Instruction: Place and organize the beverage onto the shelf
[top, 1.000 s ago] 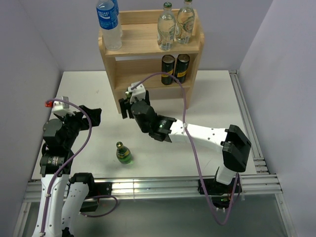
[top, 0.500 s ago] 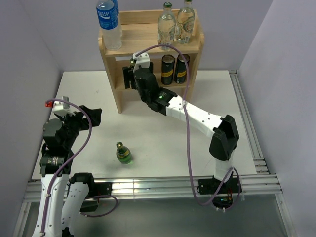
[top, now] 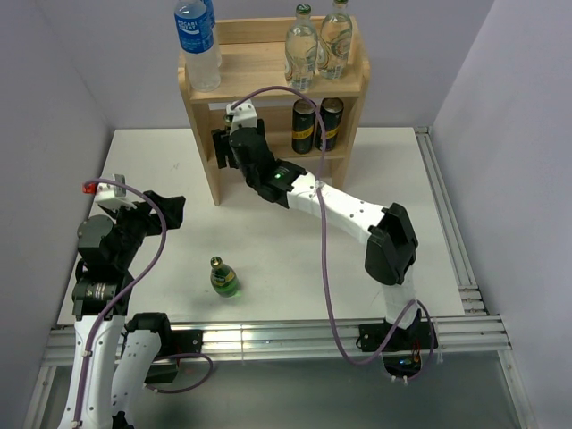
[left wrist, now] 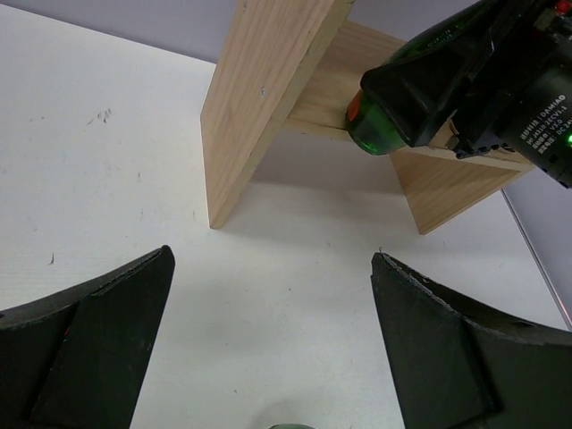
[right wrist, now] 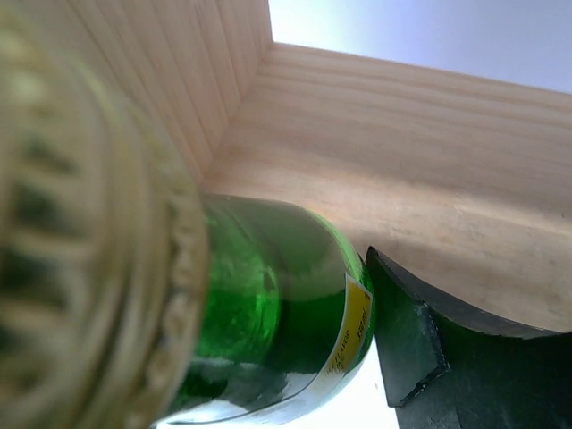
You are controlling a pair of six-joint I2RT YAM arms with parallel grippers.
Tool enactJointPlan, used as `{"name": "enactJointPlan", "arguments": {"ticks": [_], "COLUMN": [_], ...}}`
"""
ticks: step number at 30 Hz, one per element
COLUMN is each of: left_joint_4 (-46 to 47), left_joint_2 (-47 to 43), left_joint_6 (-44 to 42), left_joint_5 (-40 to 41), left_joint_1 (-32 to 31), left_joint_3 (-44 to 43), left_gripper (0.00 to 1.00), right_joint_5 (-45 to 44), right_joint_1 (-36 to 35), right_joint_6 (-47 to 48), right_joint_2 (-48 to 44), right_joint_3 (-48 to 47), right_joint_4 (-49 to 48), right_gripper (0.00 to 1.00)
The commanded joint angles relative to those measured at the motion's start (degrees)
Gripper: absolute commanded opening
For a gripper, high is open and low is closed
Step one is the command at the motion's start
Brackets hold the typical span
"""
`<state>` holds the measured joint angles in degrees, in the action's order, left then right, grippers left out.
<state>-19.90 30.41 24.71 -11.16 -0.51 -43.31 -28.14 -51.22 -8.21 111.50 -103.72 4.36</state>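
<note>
- A light natural-wood two-tier shelf (top: 204, 134) stands at the far side of the white surface (top: 420, 170). The right hand (top: 225, 150) reaches into the left end of its lower tier, clamped on a dark green glass bottle with a yellow-green label (left wrist: 384, 125).
- From the right wrist, that bottle fills the frame in the shelf's inner corner, with one black finger (right wrist: 429, 357) pressed against its labelled side. Whether its base touches the lower board cannot be told.
- A second dark green glass bottle (top: 223, 279) stands upright and untouched on the surface, well in front of the shelf.
- The left hand (left wrist: 270, 261) hangs over the surface in front of and to the left of the shelf, facing its left side panel. Its fingers are spread wide and grip nothing.
- Two slim dark cans (top: 305, 125) stand side by side at the right end of the shelf's lower tier, just beside the right arm.
- Two clear glass bottles (top: 302, 49) stand together at the right end of the shelf's top tier.
- A taller clear plastic water bottle with a blue label (top: 197, 45) stands at the top tier's left end.
</note>
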Motion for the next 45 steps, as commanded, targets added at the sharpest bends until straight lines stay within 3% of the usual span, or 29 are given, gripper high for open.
{"name": "enactJointPlan", "arguments": {"ticks": [1,23,45], "left_joint_4": [2.6,2.8,2.9], "left_joint_2": [-0.7,-0.9,-0.7], "left_joint_6": [-0.5,-0.4,-0.2], "left_joint_5": [-1.6,-2.2,-2.8], "left_joint_1": [0.3,2.0,2.2], "left_joint_3": [-0.5,-0.5,-0.5], "left_gripper": [0.99,0.99,0.99], "right_joint_5": [-0.6,0.0,-4.6], "right_joint_1": [-0.2,0.4,1.8], "right_joint_6": [-0.2,0.0,0.7], "right_joint_2": [-0.3,10.2,9.2], "right_joint_3": [-6.9,-20.1,-15.1], "right_joint_4": [-7.8,-5.5,-7.8], "right_gripper": [0.00,0.00,0.00]}}
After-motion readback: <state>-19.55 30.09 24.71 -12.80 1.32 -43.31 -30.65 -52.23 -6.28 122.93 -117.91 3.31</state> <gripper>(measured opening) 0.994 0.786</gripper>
